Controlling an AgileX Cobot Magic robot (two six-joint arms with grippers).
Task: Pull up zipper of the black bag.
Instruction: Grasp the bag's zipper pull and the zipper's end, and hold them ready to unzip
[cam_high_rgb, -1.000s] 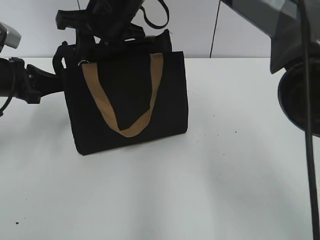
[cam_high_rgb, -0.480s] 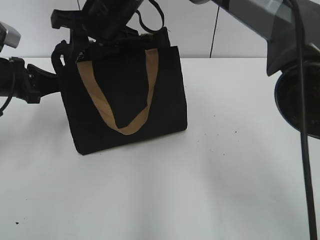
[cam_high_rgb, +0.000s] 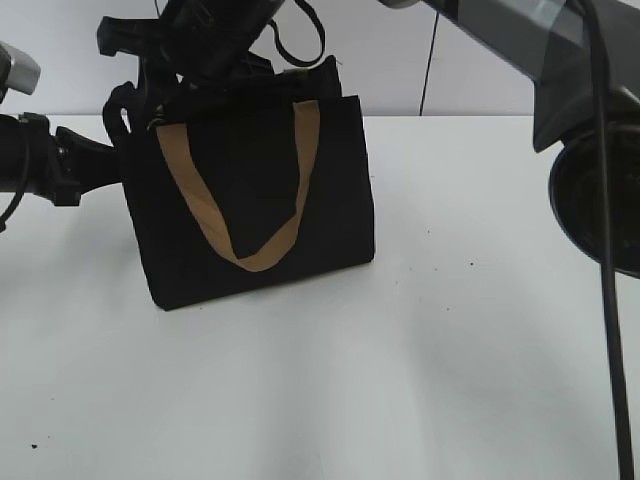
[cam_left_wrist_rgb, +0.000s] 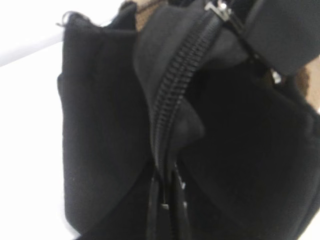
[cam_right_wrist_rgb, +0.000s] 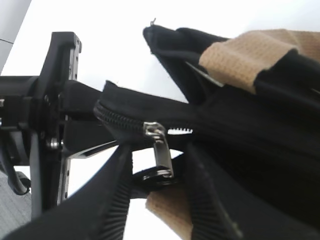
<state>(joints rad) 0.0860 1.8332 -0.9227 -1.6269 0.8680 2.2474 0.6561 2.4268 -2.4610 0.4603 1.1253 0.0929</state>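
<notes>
The black bag (cam_high_rgb: 255, 195) stands upright on the white table (cam_high_rgb: 420, 350). At the bag's top left corner, the right gripper (cam_right_wrist_rgb: 160, 172) is closing on the zipper (cam_right_wrist_rgb: 159, 150) pull; the left gripper (cam_left_wrist_rgb: 167, 207) clamps the bag's fabric beside it.

Black bag (cam_high_rgb: 255, 190) stands upright on white table (cam_high_rgb: 420, 350).

The black bag (cam_high_rgb: 255, 200) is matt woven cloth; its handle (cam_high_rgb: 240, 205) tan coarse webbing; the zipper (cam_right_wrist_rgb: 160, 150) pull glossy silver metal.

White table (cam_high_rgb: 400, 380); pale wall (cam_high_rgb: 480, 60) behind, vertical seam.
</notes>
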